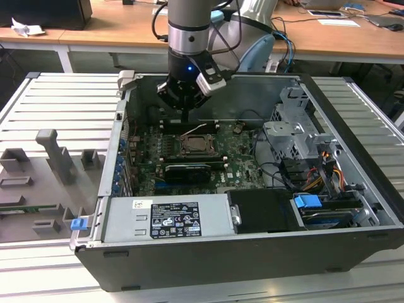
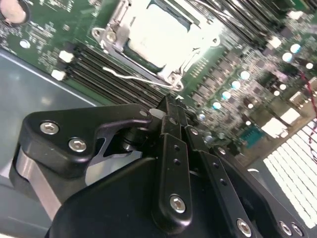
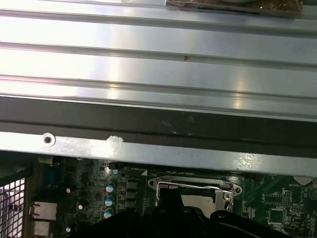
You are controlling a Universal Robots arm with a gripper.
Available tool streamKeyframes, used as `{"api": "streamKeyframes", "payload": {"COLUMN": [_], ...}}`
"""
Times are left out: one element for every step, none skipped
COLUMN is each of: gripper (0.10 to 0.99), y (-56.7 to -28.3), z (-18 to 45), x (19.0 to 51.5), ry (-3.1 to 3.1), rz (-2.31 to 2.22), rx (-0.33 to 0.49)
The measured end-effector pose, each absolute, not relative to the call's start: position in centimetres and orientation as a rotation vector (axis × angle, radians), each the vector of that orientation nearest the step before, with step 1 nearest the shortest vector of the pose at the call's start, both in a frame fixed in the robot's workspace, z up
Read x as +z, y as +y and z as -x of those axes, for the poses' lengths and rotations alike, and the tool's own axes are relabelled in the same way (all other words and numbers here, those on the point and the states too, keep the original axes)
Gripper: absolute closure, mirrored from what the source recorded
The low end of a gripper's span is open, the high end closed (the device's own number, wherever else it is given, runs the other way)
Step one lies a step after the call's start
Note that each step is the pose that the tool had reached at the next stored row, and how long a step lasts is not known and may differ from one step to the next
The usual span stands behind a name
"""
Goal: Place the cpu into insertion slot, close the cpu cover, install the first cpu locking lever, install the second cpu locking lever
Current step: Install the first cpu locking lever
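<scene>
Exterior view: gripper (image 1: 184, 112) hanging inside open computer case (image 1: 353, 189), just at 12 o'clock of insertion slot (image 1: 197, 146) on green motherboard (image 1: 243, 161). Nothing seen between fingers. Wire-like locking lever (image 1: 196, 130) angled up at slot's 12 o'clock edge, so not latched. Black card (image 1: 184, 170) at 6 o'clock of slot, drive cage (image 1: 297, 136) at 3 o'clock, power supply (image 1: 167, 218) further toward 6.

Second wrist view: fingers (image 2: 171, 124) drawn together, tips meeting, clamped on nothing, hovering just short of socket corner. cpu (image 2: 161, 37) already seated in slot, pale top showing through window of cpu cover (image 2: 111, 27), cover down flat over it. Thin lever wire (image 2: 133, 77) running free beside frame, over memory slots (image 2: 89, 62), near fingertips.

First wrist view: cover frame (image 3: 193, 187) and chip top (image 3: 198, 201) just past dark gripper body; case wall rim (image 3: 148, 151) close beyond.

Judgement: step in hand looks like lever work. Best done pushing with closed tip low on wire, sweeping down and sideways under retaining hook, no pressure on chip.

Room: tight toward case wall at 12 o'clock; capacitors (image 2: 233, 87) crowd one socket side; freer straight up.
</scene>
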State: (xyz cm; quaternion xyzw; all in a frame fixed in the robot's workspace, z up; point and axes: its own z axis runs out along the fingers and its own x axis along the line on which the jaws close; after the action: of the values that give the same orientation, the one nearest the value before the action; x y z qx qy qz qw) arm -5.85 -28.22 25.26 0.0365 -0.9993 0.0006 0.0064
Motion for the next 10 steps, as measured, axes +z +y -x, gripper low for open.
{"api": "streamKeyframes", "payload": {"gripper": [0.980, 0.980, 0.980, 0.980, 0.980, 0.980, 0.980, 0.980, 0.980, 0.980], "y": [-28.22, -28.23, -28.23, -28.26, -28.31, -28.42, -28.47, -28.49, -28.50, -28.50], "z": [5.81, 5.81, 5.81, 5.81, 5.81, 5.81, 5.80, 5.80, 5.80, 5.80], "x": [25.25, 25.24, 25.23, 25.22, 25.21, 25.19, 25.09, 24.97, 24.86, 24.77], "ry": [-3.127, -3.127, -3.127, -3.127, -3.128, -3.128, -3.130, -3.132, -3.135, -3.137], "rz": [-0.114, -0.115, -0.115, -0.115, -0.115, -0.115, -0.115, -0.115, -0.116, -0.116], "rx": [0.000, -0.006, -0.023, -0.042, -0.069, -0.093, -0.096, -0.096, -0.097, -0.098]}}
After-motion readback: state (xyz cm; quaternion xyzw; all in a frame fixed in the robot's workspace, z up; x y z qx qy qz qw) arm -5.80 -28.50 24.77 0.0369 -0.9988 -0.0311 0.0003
